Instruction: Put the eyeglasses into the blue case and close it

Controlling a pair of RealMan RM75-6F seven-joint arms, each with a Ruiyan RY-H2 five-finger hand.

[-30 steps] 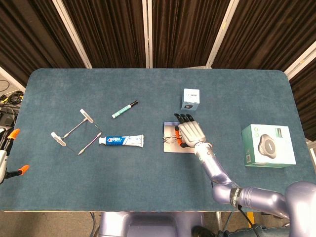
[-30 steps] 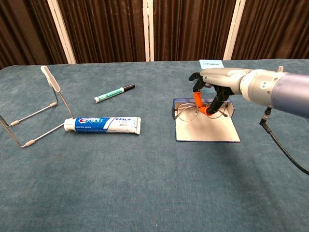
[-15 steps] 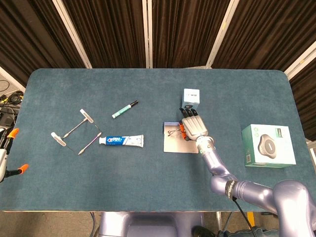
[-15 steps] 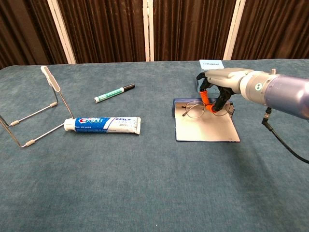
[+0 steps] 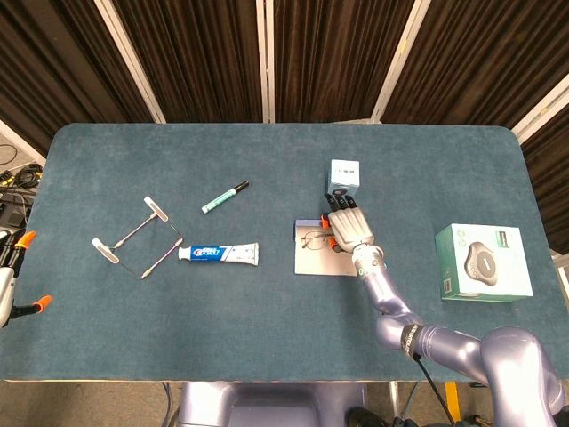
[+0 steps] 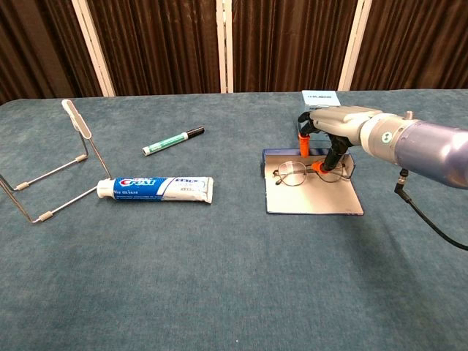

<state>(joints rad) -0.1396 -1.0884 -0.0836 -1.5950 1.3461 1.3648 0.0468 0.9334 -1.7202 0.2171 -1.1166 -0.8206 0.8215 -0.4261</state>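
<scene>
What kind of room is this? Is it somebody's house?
Probably not a house; it looks like a robot test lab. A table covered in blue-green felt stands before dark curtains, and odd items like a Crest toothpaste tube and a green marker are spread out for the robot's right hand.

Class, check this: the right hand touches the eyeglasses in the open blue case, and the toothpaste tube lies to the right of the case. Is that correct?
Not quite. The right hand does touch the eyeglasses in the open blue case, but the toothpaste tube lies to the left of the case, not the right. The chest view shows it plainly, and the head view agrees.
</scene>
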